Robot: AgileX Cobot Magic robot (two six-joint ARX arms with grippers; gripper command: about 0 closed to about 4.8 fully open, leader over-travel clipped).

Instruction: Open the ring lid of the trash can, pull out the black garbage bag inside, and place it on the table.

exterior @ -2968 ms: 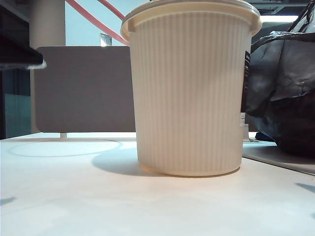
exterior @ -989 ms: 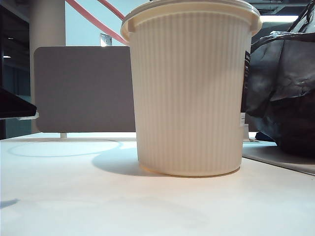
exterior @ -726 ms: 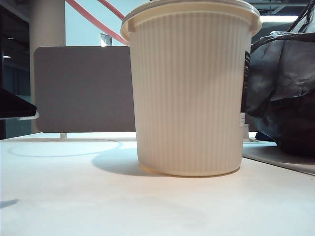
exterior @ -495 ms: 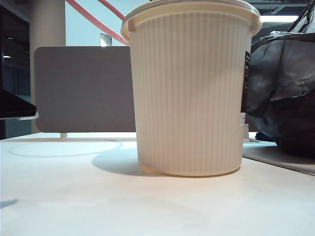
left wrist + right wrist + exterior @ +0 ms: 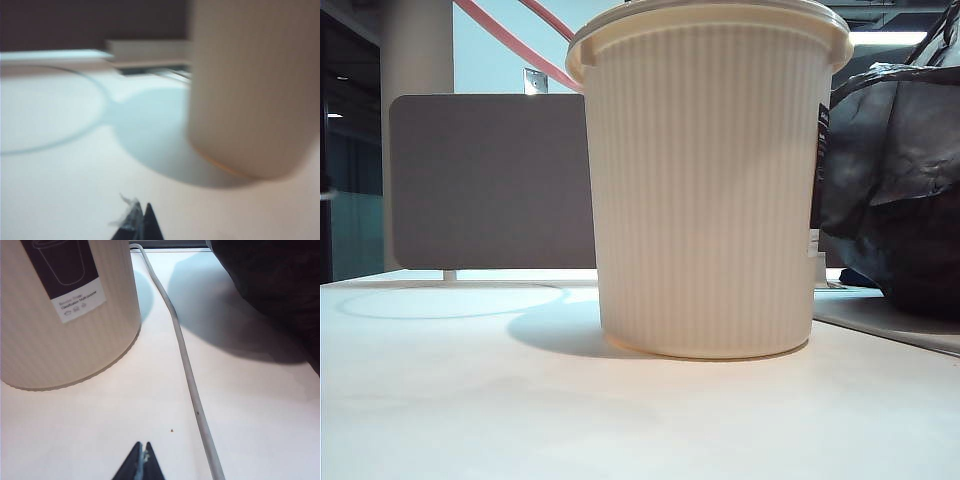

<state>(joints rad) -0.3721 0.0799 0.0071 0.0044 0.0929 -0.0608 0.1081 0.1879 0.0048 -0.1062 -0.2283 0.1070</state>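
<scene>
Big cream trash can (image 5: 705,190) with thin ribs, standing upright on the white surface (image 5: 470,400). Dark label strip (image 5: 67,270) on its side. Crinkly black garbage bag (image 5: 900,190) out of the can, lying just beside it.

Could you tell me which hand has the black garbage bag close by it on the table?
The right hand: the black bag lies near it, whereas the left hand faces only the trash can.

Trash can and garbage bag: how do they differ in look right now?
The trash can is cream-white, stiff and finely ribbed; the garbage bag is black, glossy and crumpled. The can stands upright mid-table; the bag slumps to its right, outside the can. Both rest on the table, neither held by a gripper.
</scene>
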